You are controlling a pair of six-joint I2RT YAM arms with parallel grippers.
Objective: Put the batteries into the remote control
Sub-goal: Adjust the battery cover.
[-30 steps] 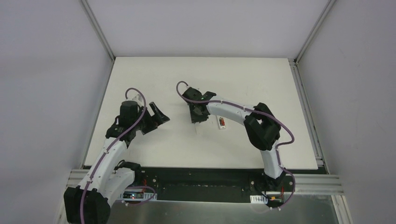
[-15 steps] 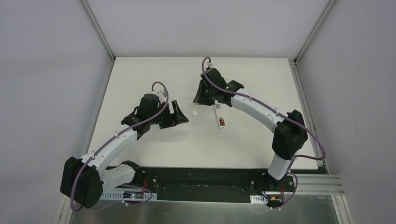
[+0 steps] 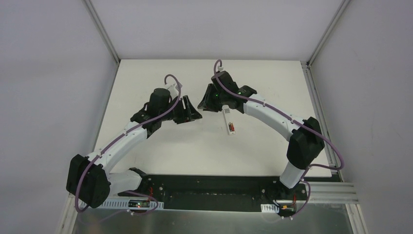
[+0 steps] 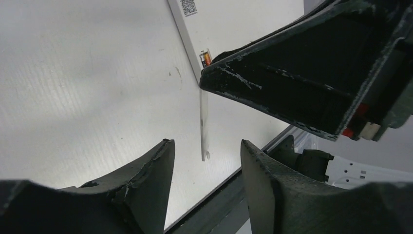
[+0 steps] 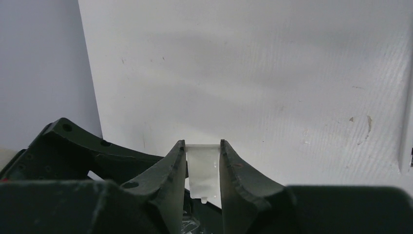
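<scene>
From above, we see that the left arm has swung inward and the right gripper has risen over the last second. The left gripper (image 3: 194, 111) has come in from well to the left and now sits just beside the right gripper (image 3: 207, 103), tips nearly meeting. The remote control (image 3: 229, 121) lies on the table just beside the right gripper, on the side toward that arm's base, touching neither gripper. A red-orange battery (image 3: 232, 128) shows in it; the other battery we cannot make out.

In the left wrist view, the left fingers stand apart. A thin white cover piece (image 4: 203, 122) hangs edge-on ahead of them, its lower end reaching the mouth of the gap and touching neither finger. The remote control, code label up, lies beyond the right gripper.

In the right wrist view, the right fingers are clamped on the cover piece, with the left gripper just below and to the left.

We judge this to be a handover or regrasp of the cover piece, with the loading not yet finished.
</scene>
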